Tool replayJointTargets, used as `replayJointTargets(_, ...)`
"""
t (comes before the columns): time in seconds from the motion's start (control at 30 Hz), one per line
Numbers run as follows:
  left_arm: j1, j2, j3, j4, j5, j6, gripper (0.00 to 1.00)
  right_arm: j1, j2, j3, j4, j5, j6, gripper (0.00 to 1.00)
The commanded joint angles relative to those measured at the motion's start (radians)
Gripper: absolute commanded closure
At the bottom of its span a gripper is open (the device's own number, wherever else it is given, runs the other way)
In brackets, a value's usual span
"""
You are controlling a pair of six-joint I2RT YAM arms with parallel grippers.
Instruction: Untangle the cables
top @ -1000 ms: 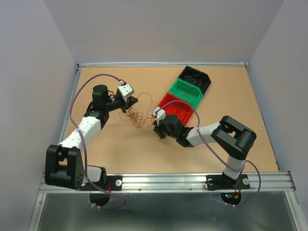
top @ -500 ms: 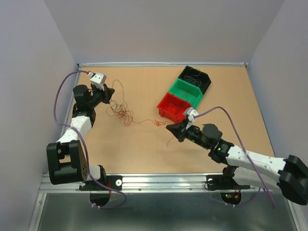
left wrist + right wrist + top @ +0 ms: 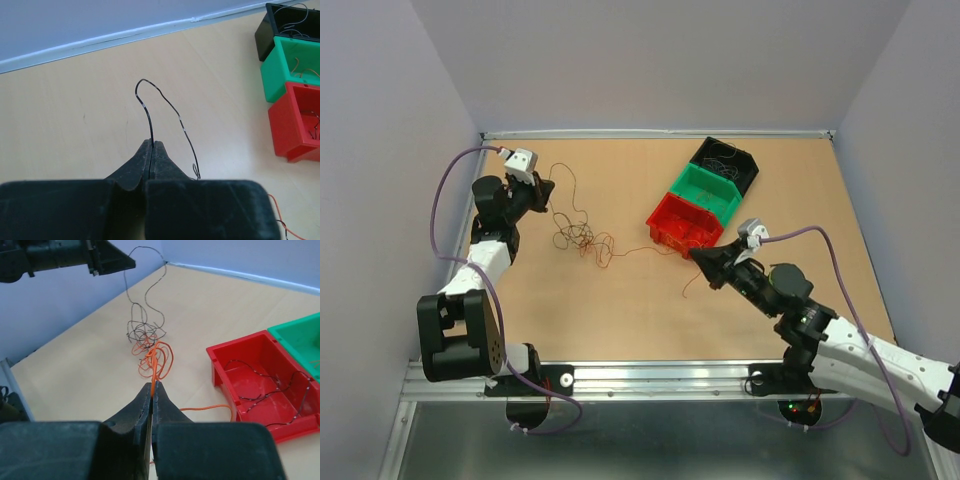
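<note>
The cables (image 3: 582,238) lie as a loose tangle of orange-brown and dark curly wires left of the table's centre. At the far left, my left gripper (image 3: 550,187) is shut on a dark cable (image 3: 165,102) that loops up from its tips (image 3: 152,143) and falls back toward the tangle. My right gripper (image 3: 696,256) is shut on an orange cable (image 3: 159,357), which runs slack from its tips (image 3: 152,385) to the tangle (image 3: 146,337). A loose orange end (image 3: 210,409) curls beside the red bin.
Three bins stand in a diagonal row at the back right: red (image 3: 685,222), green (image 3: 708,192) and black (image 3: 725,163), each with thin wires inside. The red bin (image 3: 260,375) is just beyond my right gripper. A raised rim (image 3: 480,200) edges the table.
Both arms have drawn apart: the left gripper went to the far left with the dark cable, the right one swung back right with the orange cable. The tangle has stretched out and shifted left.
</note>
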Motion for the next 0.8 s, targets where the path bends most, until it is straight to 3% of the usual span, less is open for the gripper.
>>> replayJointTargets(0.0, 0.005, -0.021, 0.006, 0.051, -0.08, 0.007, 1.0, 0.003, 0.002, 0.179, -0.022, 0.161, -0.02, 0.99)
replayJointTargets(0.1, -0.009, -0.043, -0.002, 0.052, -0.086, 0.012, 1.0, 0.003, 0.056, 0.278, -0.038, 0.247, -0.045, 0.99)
replayJointTargets(0.23, -0.034, -0.069, -0.022, 0.064, -0.207, 0.03, 1.0, 0.002, 0.117, 0.465, -0.07, 0.412, -0.086, 1.0)
replayJointTargets(0.37, -0.016, -0.035, -0.008, 0.078, -0.358, -0.002, 1.0, 0.002, 0.136, 0.549, -0.068, 0.578, -0.106, 0.99)
replayJointTargets(0.6, 0.084, -0.057, -0.022, 0.126, -0.405, -0.102, 1.0, 0.0, 0.053, 0.559, -0.062, 0.664, -0.154, 0.99)
replayJointTargets(0.77, 0.117, -0.12, -0.065, 0.166, -0.473, -0.139, 1.0, -0.008, 0.177, 0.643, -0.05, 0.81, -0.286, 0.99)
